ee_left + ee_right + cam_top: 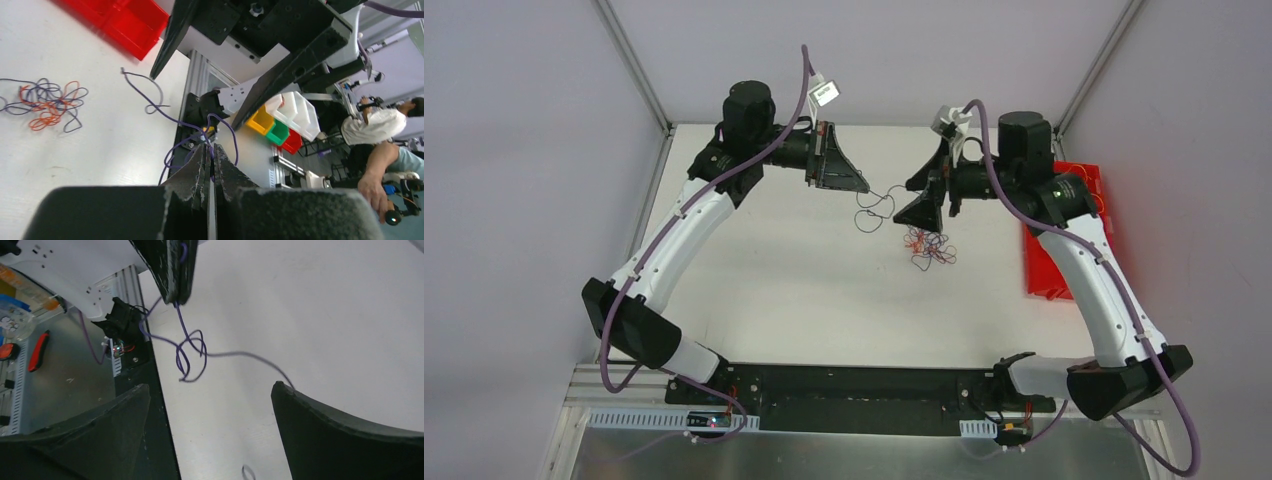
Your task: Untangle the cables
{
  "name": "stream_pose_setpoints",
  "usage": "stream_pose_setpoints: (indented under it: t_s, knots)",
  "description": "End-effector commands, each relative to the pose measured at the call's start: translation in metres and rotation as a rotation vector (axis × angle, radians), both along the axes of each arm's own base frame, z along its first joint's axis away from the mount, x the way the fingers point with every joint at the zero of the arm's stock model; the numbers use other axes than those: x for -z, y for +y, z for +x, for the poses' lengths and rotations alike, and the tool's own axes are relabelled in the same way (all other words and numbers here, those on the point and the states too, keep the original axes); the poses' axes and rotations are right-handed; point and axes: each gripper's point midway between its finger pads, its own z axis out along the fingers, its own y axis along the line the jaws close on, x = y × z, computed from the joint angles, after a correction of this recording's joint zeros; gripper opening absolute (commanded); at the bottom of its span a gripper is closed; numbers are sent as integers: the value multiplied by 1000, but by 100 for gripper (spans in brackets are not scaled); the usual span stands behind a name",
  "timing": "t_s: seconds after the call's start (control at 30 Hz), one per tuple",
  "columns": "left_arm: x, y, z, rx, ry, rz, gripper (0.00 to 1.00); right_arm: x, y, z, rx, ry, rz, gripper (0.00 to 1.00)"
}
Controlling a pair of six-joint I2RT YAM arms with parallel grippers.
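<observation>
Beneath the red bin (1064, 235): you have the white table (774, 290), with the bin sitting at its right edge.
Right arm (1094, 290): it rises past the bin's near right side, and its wrist crosses over the bin's left rim.
Left arm (674, 230): it stands well left of the bin, across the table, bending in toward the middle.
Right gripper (922, 195): you find it left of the bin, above the table. Its fingers are spread wide with nothing between them.
Left gripper (864, 188): it is farther left of the bin than the right gripper and points at it. Its fingers are pressed together, pinching the purple cable.
Cable tangle (929, 248): red, orange and dark strands lie flat on the table left of the bin, below the right gripper in the top view.
Purple cable (190, 355): it hangs in loose loops from the left fingers, farther from the bin than the tangle. Its free end runs up beside one right finger; you cannot tell whether they touch.
</observation>
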Motion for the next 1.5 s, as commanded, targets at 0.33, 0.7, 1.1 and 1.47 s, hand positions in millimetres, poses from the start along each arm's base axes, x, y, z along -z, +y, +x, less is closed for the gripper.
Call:
stream_pose_setpoints:
  t_s: [0.33,0.7,1.1,1.47]
  knots:
    - [-2,-24,-40,177,-26,-21,0,-8,39,-36,-214,-126,-36,24]
    - [24,-6,-4,15,30,60,99,26,-44,-40,-24,-35,-240,0]
    - [76,18,12,-108,46,166,99,89,-248,20,555,153,-717,0]
    - [87,20,12,-117,51,192,99,130,-362,45,621,55,-899,0]
